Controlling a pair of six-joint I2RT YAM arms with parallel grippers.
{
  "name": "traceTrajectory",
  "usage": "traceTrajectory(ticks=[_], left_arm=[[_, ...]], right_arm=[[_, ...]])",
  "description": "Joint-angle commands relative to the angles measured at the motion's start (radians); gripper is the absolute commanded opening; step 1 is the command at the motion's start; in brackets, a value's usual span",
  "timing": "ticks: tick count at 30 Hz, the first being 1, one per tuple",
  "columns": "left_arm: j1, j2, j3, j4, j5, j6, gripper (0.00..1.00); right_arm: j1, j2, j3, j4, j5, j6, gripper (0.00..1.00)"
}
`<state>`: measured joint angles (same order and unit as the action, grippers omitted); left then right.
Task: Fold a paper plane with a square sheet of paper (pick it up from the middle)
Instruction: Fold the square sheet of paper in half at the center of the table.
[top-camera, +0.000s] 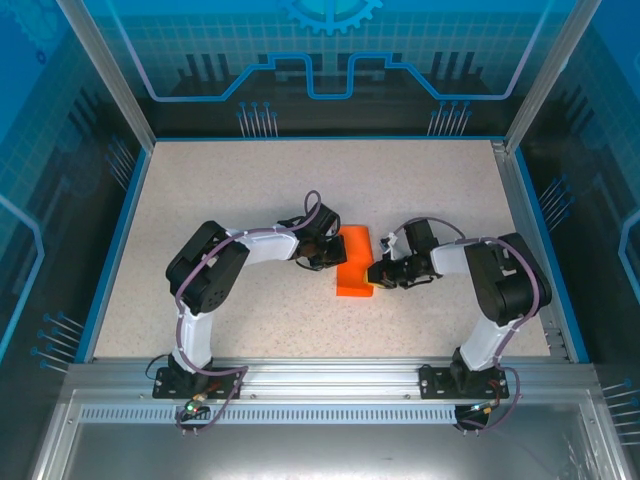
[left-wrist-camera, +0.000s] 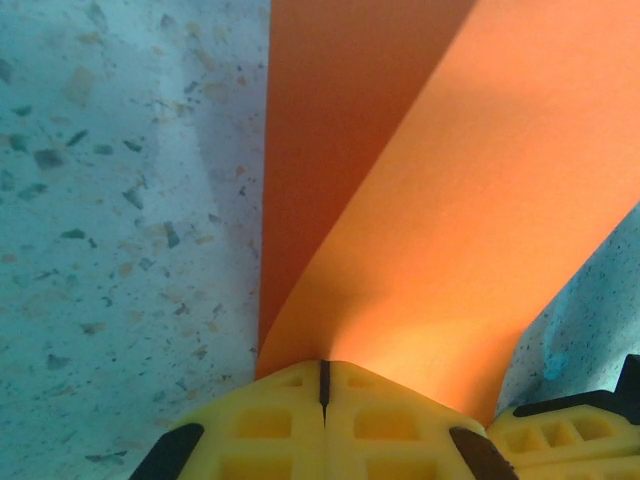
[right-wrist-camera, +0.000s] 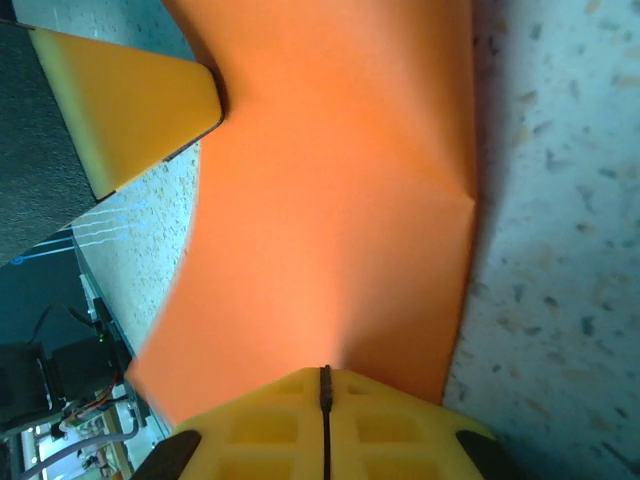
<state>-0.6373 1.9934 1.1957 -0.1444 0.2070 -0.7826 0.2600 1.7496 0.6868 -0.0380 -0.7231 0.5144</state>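
Top external: the orange paper (top-camera: 354, 262) lies mid-table on the speckled table (top-camera: 250, 180), inside its blue border (top-camera: 112, 250). It looks like a partly folded strip, long axis running away from the arm bases. The left gripper (top-camera: 326, 251) meets the paper's left edge near the far end. The right gripper (top-camera: 377, 273) meets the right edge nearer the front. The two arms bend inward toward each other.

Left wrist: the yellow fingers (left-wrist-camera: 270, 420) are pressed together with only a thin seam between them, clamped on the near edge of the paper. From the tips the paper rises and fans out in two panels, one shaded and one lit, with a crease between them. Speckled tabletop shows to the left. A second yellow finger sits at the lower right corner, just beside the paper's edge.

Right wrist: these fingers are likewise closed tight, pinching the paper's near edge. The sheet spreads away from them, bowed, with a kink on its right edge. A yellow finger of the other arm touches the paper at upper left.
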Motion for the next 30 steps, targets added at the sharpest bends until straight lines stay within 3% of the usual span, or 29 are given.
traceTrajectory(ticks=[1,10,30], left_arm=[[-0.008,0.024,-0.022,-0.051,-0.008,0.017,0.00],[-0.009,0.021,-0.028,-0.051,-0.011,0.021,0.00],[-0.008,0.015,-0.022,-0.057,-0.011,0.023,0.00]], right_arm=[[0.016,0.045,-0.008,-0.040,0.039,-0.020,0.08],[0.023,-0.109,0.011,-0.057,-0.002,-0.004,0.08],[0.058,-0.036,-0.073,0.021,0.058,0.033,0.07]])
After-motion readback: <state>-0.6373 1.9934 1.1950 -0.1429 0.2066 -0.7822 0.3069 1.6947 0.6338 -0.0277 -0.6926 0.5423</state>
